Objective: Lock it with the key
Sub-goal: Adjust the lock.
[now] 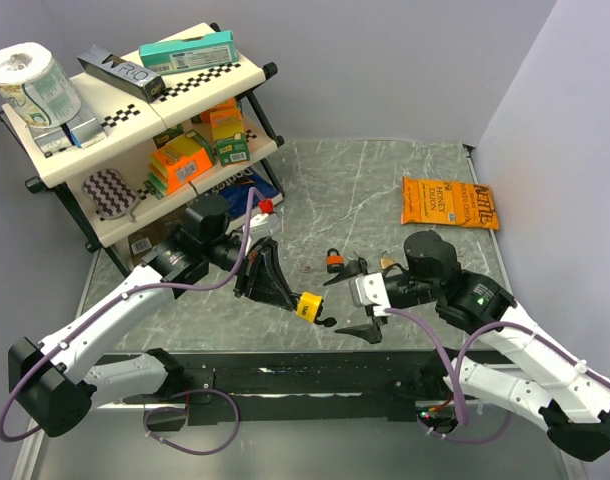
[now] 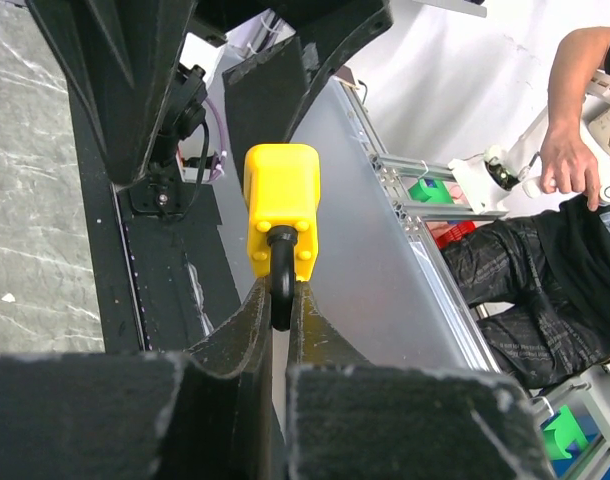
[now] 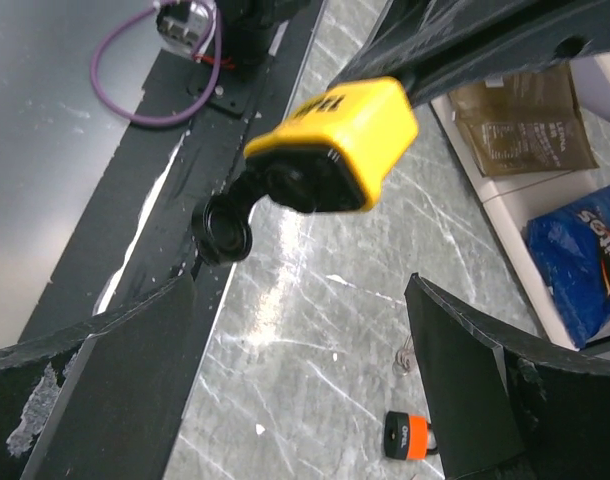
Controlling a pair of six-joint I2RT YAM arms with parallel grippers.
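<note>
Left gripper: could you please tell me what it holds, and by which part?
The left gripper grips the yellow padlock by its black shackle; the right gripper is open and holds nothing.

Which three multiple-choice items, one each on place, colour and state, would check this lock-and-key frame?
1. Where is the yellow padlock?
A) on the shelf
B) hanging by its shackle in the left tool
C) on the chip bag

2. What colour is the small padlock lying on the table in the right wrist view?
A) orange
B) green
C) white

3. The right tool is:
A) open
B) shut on nothing
C) shut on the yellow padlock

Answers:
1. B, the left wrist view shows both fingers pinching the shackle.
2. A, its body is plainly orange.
3. A, its fingers stand wide apart.
</note>
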